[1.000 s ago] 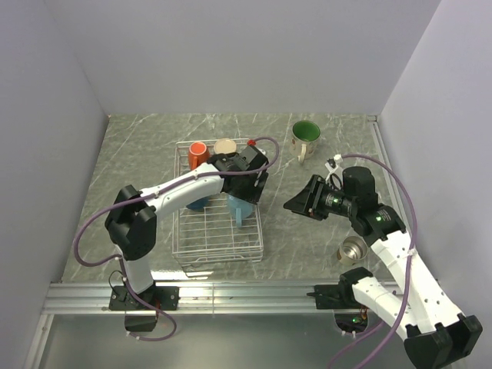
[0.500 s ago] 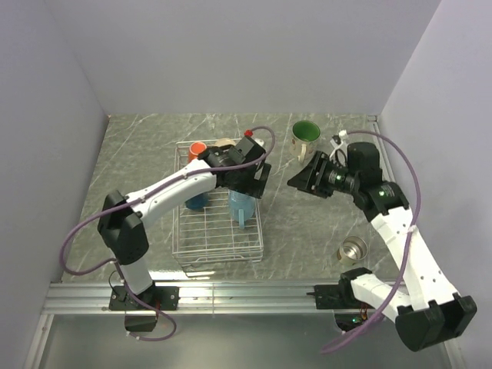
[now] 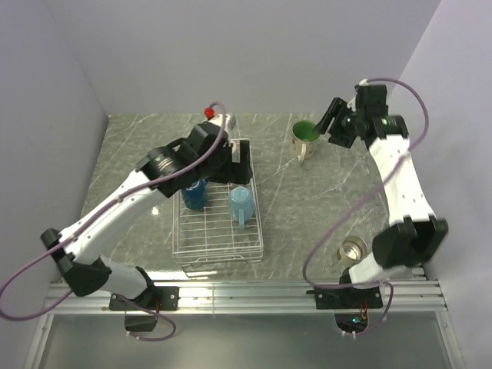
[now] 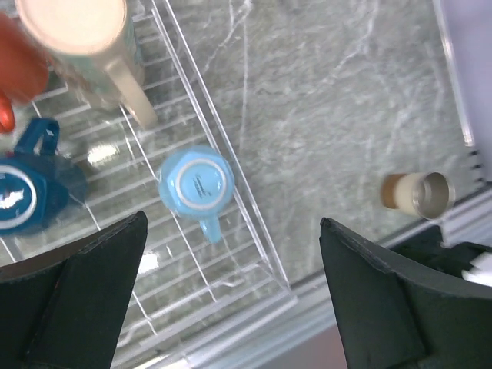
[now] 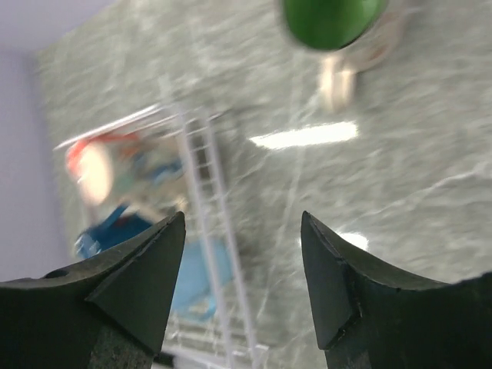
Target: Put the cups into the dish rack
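Metallic cup [image 3: 353, 250] stands outside the dish rack [image 3: 217, 234].

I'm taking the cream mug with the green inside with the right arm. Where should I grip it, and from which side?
The cream mug stands upright, mouth open, its handle pointing toward the arms' bases. I'd come down from above and pinch the rim, one finger inside, on its right side: clear of the handle and nearest the open right gripper.
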